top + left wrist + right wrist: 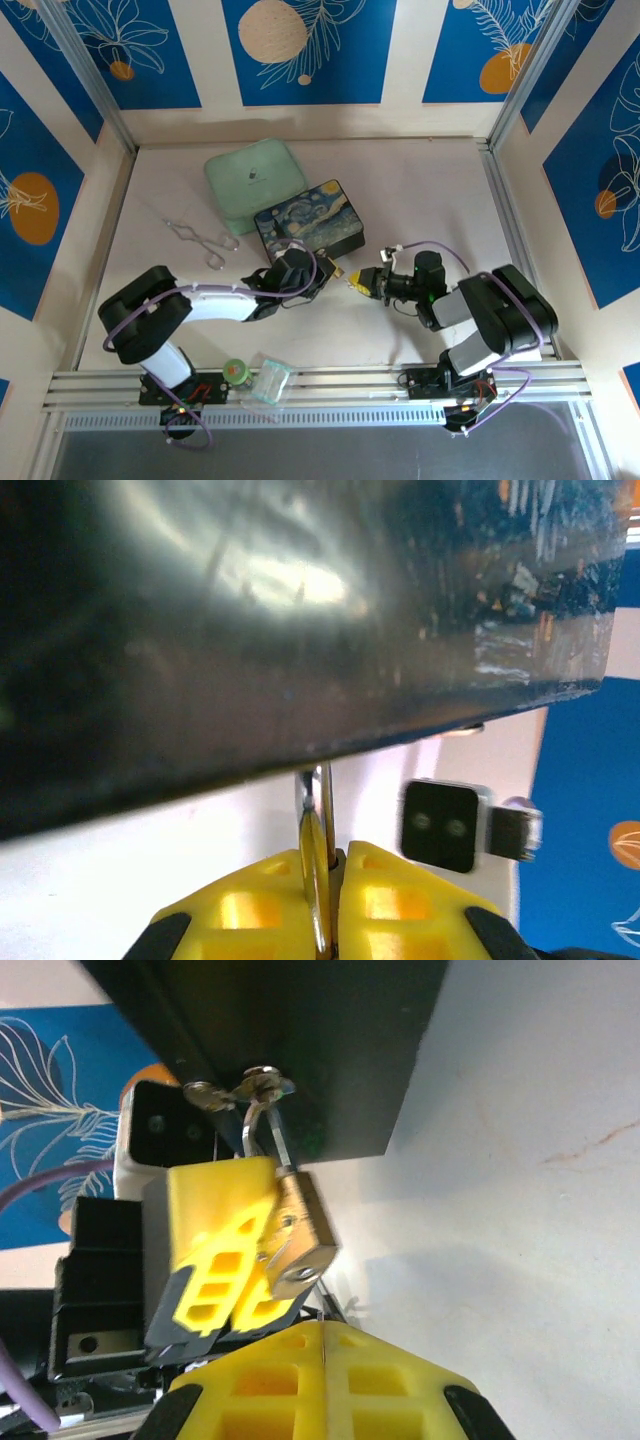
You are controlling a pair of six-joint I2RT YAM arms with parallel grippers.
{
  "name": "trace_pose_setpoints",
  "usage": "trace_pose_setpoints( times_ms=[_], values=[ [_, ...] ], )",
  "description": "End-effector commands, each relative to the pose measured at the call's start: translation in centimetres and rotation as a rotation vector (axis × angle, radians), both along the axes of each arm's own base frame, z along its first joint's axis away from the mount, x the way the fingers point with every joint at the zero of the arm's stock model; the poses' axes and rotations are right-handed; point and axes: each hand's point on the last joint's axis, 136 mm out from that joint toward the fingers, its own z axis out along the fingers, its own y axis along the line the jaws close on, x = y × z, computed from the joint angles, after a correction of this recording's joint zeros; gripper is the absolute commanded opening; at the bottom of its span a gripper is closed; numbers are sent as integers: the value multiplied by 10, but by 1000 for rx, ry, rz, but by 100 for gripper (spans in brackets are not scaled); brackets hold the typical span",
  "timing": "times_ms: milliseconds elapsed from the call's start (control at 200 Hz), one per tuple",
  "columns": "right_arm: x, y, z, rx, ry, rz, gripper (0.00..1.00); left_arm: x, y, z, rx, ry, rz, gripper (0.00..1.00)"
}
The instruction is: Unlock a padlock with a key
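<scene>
Left claw (333, 872) clamps the brass padlock (300, 1232), its shackle through the closed Starry Night box's (308, 222) clasp. Right claw (322, 1345) sits pressed together just beneath it. Whether it pinches the key, I cannot tell.

The upper part is taken up by the box's (250, 630) dark glossy side, seen really close, with blurry reflections on it. At the bottom, the left gripper (335, 872) is seen with its yellow fingers (250, 910) pressed together on the padlock (317, 875), edge-on. The thin silver shackle (323, 785) is poked straight up to the box's lower edge. A black square block (440, 825) with two round holes is parked off to the right, with white table (150, 860) below and a blue wall panel (590, 830) behind.
</scene>
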Motion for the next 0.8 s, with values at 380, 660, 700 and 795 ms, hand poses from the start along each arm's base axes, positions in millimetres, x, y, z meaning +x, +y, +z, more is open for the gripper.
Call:
trace_pose_setpoints(
  times_ms=[380, 660, 700, 795],
  values=[
    [-24, -16, 17, -330, -199, 84, 0, -31, -3, -38, 319, -22, -240, 0],
    [-22, -9, 29, -303, -245, 109, 0, -43, 13, -67, 363, -2, -236, 26],
    [-22, -8, 33, -298, -262, 116, 0, -42, 17, -65, 366, -17, -228, 34],
    [-23, -6, 41, -289, -296, 132, 0, -41, 22, -51, 366, -56, -212, 48]
  ],
)
